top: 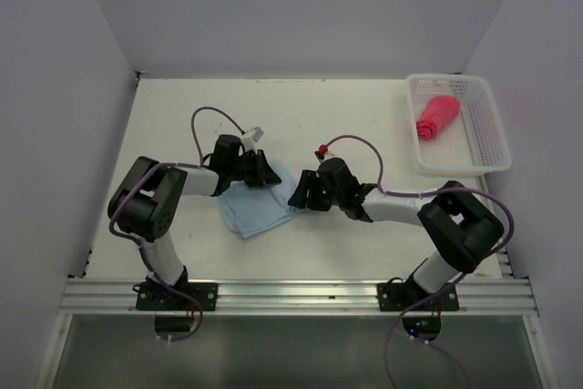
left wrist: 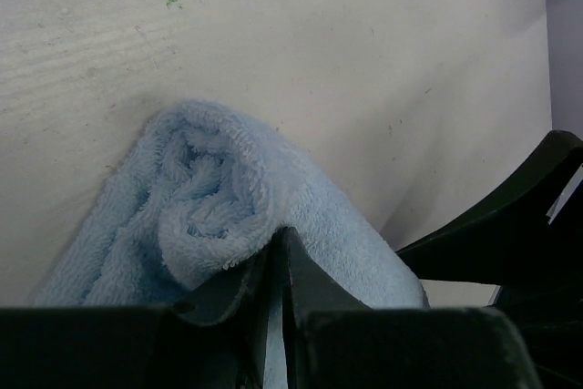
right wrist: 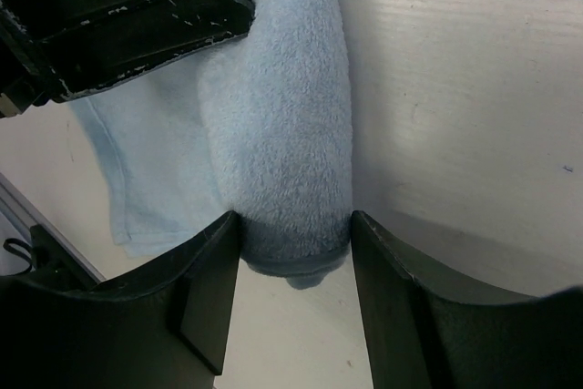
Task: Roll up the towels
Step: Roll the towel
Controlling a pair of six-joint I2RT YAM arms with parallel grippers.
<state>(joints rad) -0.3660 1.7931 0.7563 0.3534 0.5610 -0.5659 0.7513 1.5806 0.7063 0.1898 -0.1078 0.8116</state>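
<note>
The light blue towel (top: 255, 211) lies mid-table, its right part wound into a roll (left wrist: 209, 198) and a flat flap remaining on the left. My left gripper (left wrist: 281, 236) is shut on the roll's left end, with a strip of blue cloth pinched between the jaws. My right gripper (right wrist: 296, 220) is open, its two fingers flanking the roll's right end (right wrist: 291, 116) without squeezing it. From above, the left gripper (top: 264, 170) and right gripper (top: 301, 190) face each other across the roll. The red-pink towel (top: 435, 116) lies rolled in the basket.
A white mesh basket (top: 490, 125) stands at the table's back right corner. Both arms reach inward from their bases on the near rail (top: 291, 296). White walls close in the left, right and far sides.
</note>
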